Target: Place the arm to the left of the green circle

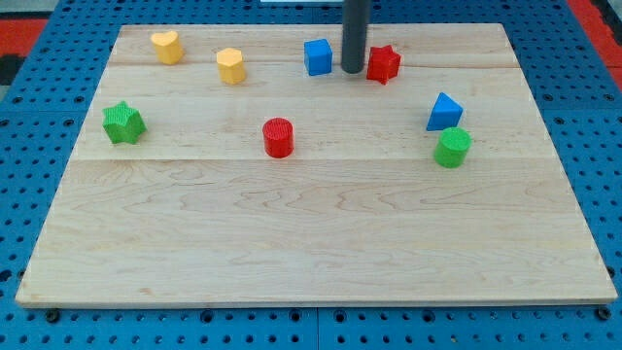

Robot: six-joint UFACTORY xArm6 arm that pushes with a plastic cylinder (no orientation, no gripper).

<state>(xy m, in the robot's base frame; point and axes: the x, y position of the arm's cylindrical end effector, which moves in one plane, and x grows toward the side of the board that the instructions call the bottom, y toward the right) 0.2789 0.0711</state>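
Camera view: my tip (352, 71) (rod cropped) seemingly touches red star (384, 64).

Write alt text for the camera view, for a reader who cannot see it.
My tip rests near the view's top between a blue cube and red star, far from the green circle at the right. A blue triangle sits just above that circle on the wooden board.
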